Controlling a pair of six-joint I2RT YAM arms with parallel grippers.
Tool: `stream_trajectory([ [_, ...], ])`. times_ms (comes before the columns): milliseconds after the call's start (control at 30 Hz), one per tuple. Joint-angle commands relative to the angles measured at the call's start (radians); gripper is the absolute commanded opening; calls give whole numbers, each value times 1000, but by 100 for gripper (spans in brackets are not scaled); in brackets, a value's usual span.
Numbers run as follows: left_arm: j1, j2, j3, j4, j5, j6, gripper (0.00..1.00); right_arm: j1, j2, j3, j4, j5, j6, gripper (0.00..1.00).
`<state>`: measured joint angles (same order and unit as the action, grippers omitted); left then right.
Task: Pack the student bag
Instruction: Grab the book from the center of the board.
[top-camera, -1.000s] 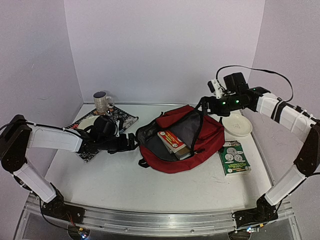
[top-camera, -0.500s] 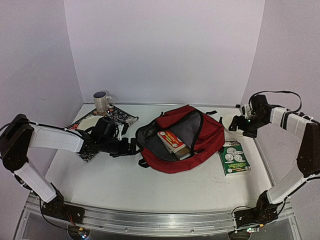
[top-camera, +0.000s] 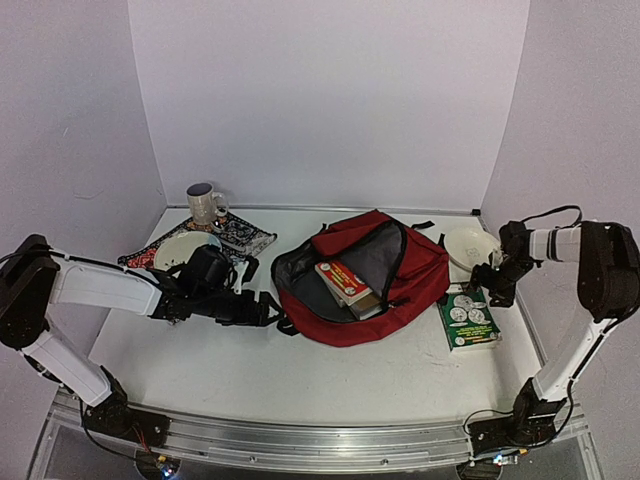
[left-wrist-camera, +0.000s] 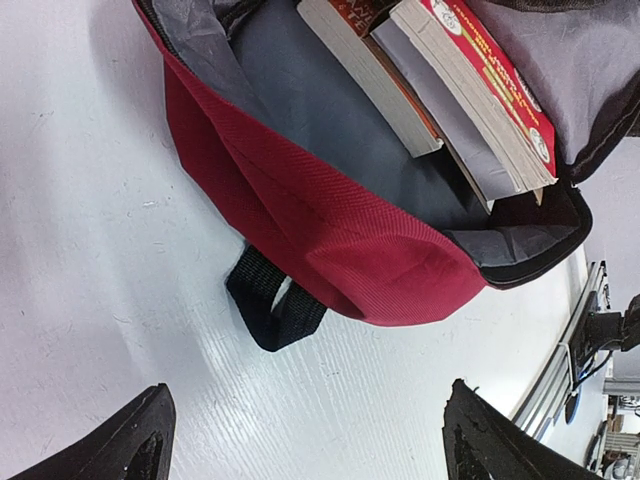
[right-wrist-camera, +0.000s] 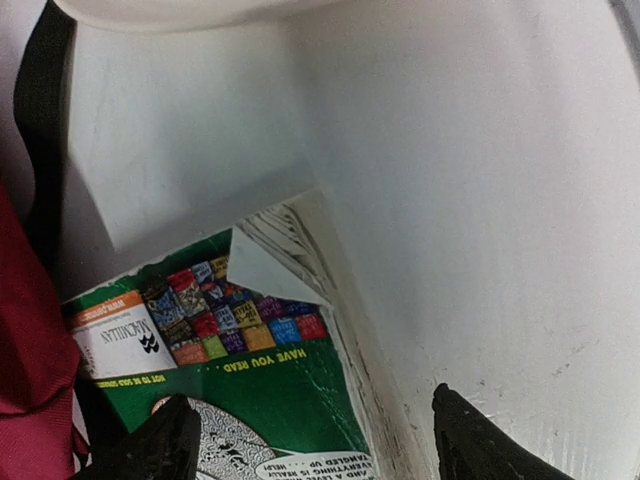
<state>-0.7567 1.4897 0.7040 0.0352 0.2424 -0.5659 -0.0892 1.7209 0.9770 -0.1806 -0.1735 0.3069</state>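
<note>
1. The student bag (top-camera: 365, 275) lies flat at the middle of the table (top-camera: 300, 380). Its main zip is undone and its mouth gapes toward the left edge. Two books (top-camera: 345, 283) are already inside, on the grey lining.
2. A green book (top-camera: 468, 318) lies flat on the table just beside the bag, between it and the right edge. Its long axis runs roughly from the far edge toward the near edge. I take it for the next thing to pack.
3. The right hand (top-camera: 492, 290) hangs low over the far end of that book, with a white plate (top-camera: 470, 245) just beyond it. In the right wrist view its fingers stand well apart and hold nothing. One tip is over the green cover and the other over bare table past the book's right side.
4. What the coming move turns on:
   - The book lies directly under the right hand, so this arm is far nearer to it than the left.
   - The fingers seem to bracket its right long edge rather than its whole width.
   - The bag's mouth lies on toward the left edge from there.
5. The left hand (top-camera: 265, 308) rests low at the bag's left side, close to its black strap loop (left-wrist-camera: 272, 305). It is wide open and holds nothing. It looks well placed to steady or lift the mouth.
</note>
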Motion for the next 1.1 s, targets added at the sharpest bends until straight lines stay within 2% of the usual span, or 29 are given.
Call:
stream_trajectory([
  [0,-4,-27,9,8,10,33,94,3,28,-14,-13,-109,-26,71],
  [167,-5,-18,18,8,21,36,94,3,-43,-35,-11,-264,-47,59],
  [367,-6,-2,26,8,23,44,94,3,-112,-61,-5,-425,-66,51],
  [533,-7,8,27,9,26,46,94,3,-94,-70,-2,-427,-74,45],
  [700,-10,3,23,9,25,46,93,4,-49,-77,27,-440,-76,34],
  [1067,-16,-5,21,12,25,34,93,5,67,-67,95,-471,-78,24],
])
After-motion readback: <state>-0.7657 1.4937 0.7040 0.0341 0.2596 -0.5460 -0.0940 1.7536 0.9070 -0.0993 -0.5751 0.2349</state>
